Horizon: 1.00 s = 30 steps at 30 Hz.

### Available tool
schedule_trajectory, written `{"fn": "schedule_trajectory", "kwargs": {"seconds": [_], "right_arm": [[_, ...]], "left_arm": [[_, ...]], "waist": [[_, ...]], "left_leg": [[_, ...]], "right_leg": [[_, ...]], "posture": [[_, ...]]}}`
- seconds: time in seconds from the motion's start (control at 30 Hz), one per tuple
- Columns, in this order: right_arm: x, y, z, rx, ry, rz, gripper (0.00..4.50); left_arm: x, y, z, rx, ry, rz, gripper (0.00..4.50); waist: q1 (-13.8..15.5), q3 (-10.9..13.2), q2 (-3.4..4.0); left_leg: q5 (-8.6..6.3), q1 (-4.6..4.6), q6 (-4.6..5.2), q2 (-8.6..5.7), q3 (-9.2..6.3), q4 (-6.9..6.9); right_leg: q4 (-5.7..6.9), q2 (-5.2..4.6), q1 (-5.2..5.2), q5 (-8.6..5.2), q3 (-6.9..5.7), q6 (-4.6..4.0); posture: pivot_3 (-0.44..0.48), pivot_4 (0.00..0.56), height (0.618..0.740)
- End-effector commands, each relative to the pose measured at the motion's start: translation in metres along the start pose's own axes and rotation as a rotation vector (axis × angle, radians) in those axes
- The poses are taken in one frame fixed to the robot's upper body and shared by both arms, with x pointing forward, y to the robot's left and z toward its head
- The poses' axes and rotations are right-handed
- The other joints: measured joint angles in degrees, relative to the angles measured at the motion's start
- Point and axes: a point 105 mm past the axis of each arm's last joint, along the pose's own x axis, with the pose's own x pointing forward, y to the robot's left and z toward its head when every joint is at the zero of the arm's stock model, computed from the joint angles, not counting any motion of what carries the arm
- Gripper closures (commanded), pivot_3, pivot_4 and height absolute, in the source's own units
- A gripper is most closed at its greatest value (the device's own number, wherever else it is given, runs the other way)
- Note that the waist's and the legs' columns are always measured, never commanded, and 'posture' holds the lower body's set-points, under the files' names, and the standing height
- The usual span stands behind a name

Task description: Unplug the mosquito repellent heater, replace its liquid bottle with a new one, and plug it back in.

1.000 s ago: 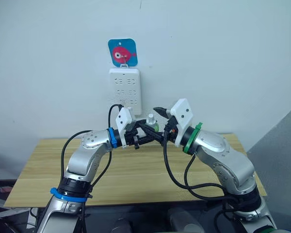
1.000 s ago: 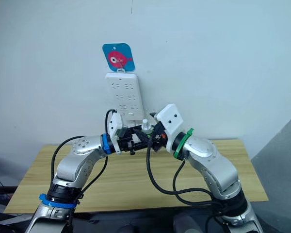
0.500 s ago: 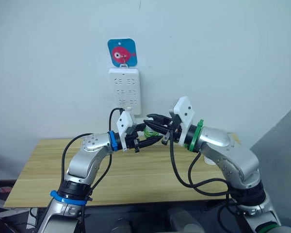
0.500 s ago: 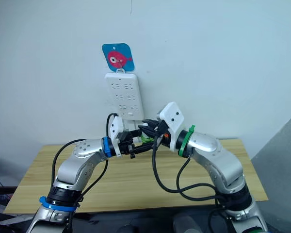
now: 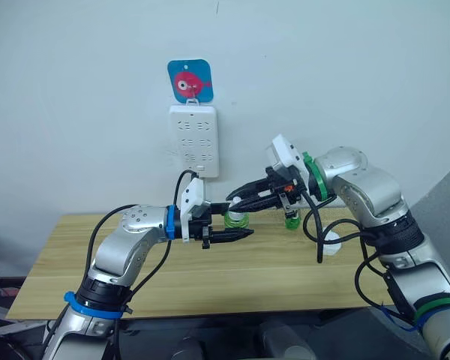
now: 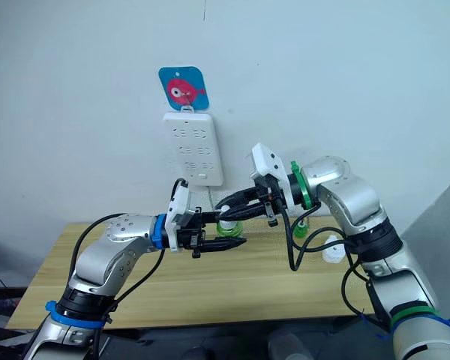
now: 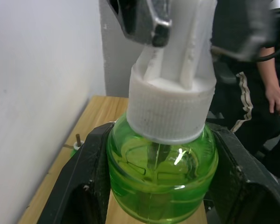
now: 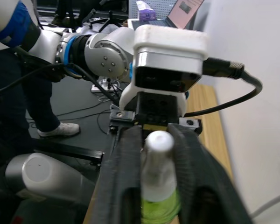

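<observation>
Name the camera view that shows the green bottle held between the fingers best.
Left wrist view: the translucent green bottle with its ribbed white cap sits close up between the left gripper fingers. The right wrist view shows its white top and some green; the eye views show a small green patch.

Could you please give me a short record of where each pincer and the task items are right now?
left pincer: shut on the new bottle, held above the table
right pincer: closed around that bottle's white cap
heater: unplugged, on the table at the robot's right
second green bottle: standing near the heater
power strip: on the wall
</observation>
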Motion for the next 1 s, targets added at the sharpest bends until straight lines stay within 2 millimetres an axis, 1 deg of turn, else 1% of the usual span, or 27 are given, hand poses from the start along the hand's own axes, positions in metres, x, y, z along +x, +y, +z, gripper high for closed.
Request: {"fn": "schedule_trajectory", "kwargs": {"seconds": [0.03,0.07,0.13,0.2,0.27,0.37,0.47,0.5,0.53,0.7,0.87,1.0], "right_arm": [[-0.006,-0.001,0.011,-0.044,-0.043,-0.068,2.09],[-0.01,-0.002,0.012,-0.041,-0.05,-0.105,1.78],[-0.02,0.0,0.012,-0.042,-0.049,-0.181,1.74],[-0.028,0.006,0.011,-0.025,-0.053,-0.248,1.74],[-0.03,0.014,0.005,-0.013,-0.047,-0.322,1.74],[-0.022,0.022,-0.001,0.014,-0.074,-0.452,1.74],[-0.008,0.027,-0.002,0.052,-0.116,-0.511,1.74],[-0.004,0.027,-0.001,0.063,-0.126,-0.525,1.74],[-0.002,0.024,-0.001,0.071,-0.131,-0.553,1.74],[0.006,0.007,0.001,0.086,-0.149,-0.641,1.74],[0.013,-0.002,-0.002,0.081,-0.117,-0.652,1.74],[0.012,-0.006,-0.006,0.078,-0.094,-0.659,1.74]], "left_arm": [[-0.006,0.007,0.018,0.052,-0.053,0.054,2.18],[-0.006,0.008,0.018,0.051,-0.056,0.066,2.18],[-0.006,0.009,0.016,0.05,-0.058,0.083,2.18],[-0.006,0.012,0.015,0.054,-0.064,0.109,2.18],[-0.005,0.015,0.015,0.059,-0.071,0.127,2.18],[-0.002,0.015,0.014,0.06,-0.076,0.125,2.18],[0.001,0.013,0.014,0.063,-0.076,0.105,2.18],[0.001,0.013,0.014,0.064,-0.075,0.1,2.18],[0.002,0.013,0.014,0.067,-0.073,0.094,2.18],[0.004,0.014,0.016,0.076,-0.076,0.086,2.18],[0.006,0.013,0.016,0.083,-0.081,0.08,2.18],[0.007,0.012,0.017,0.086,-0.084,0.079,2.18]], "waist": [[0.1,0.0,0.0],[0.1,0.0,0.0],[0.5,0.0,0.01],[0.8,0.0,0.02],[1.0,0.0,0.01],[0.9,0.0,0.01],[0.4,0.0,0.03],[0.2,0.0,0.03],[0.0,0.0,0.03],[-0.6,0.0,0.03],[-0.6,0.0,0.03],[-0.6,0.0,0.03]], "left_leg": [[0.0,0.0,0.0,0.0,0.0,0.0],[0.0,-0.01,0.0,0.0,0.0,0.0],[0.0,-0.03,0.0,-0.01,0.01,0.0],[0.0,-0.05,0.0,-0.02,0.02,-0.01],[0.0,-0.05,0.0,-0.02,0.01,-0.01],[-0.01,-0.05,0.0,-0.01,0.02,-0.02],[-0.01,-0.02,0.0,0.01,0.14,-0.02],[0.0,-0.01,0.0,0.02,0.17,-0.01],[0.0,0.01,0.0,0.03,0.18,-0.01],[0.0,-0.01,0.0,0.02,0.17,-0.01],[0.0,-0.03,0.0,0.02,0.15,-0.03],[0.0,-0.02,0.0,0.02,0.16,-0.03]], "right_leg": [[0.0,0.0,0.01,0.0,0.0,0.0],[0.0,0.0,0.0,0.0,0.0,0.0],[-0.01,0.0,-0.01,0.0,0.02,0.0],[-0.03,-0.01,-0.03,0.0,0.04,0.0],[-0.05,-0.01,-0.02,-0.01,0.02,0.0],[-0.03,0.0,-0.03,-0.03,0.03,-0.02],[0.0,0.02,-0.05,-0.03,0.14,-0.02],[0.0,0.03,-0.06,-0.03,0.17,-0.02],[0.01,0.04,-0.06,-0.03,0.18,-0.02],[-0.02,0.04,-0.05,-0.03,0.18,-0.02],[-0.03,0.04,-0.07,-0.03,0.15,-0.02],[-0.03,0.04,-0.07,-0.03,0.16,-0.02]], "posture": [[-0.147,0.045,0.74],[-0.149,0.045,0.74],[-0.155,0.051,0.74],[-0.159,0.052,0.74],[-0.165,0.052,0.74],[-0.183,0.057,0.74],[-0.196,0.057,0.74],[-0.196,0.057,0.74],[-0.209,0.058,0.74],[-0.212,0.057,0.74],[-0.202,0.052,0.74],[-0.198,0.052,0.74]]}}
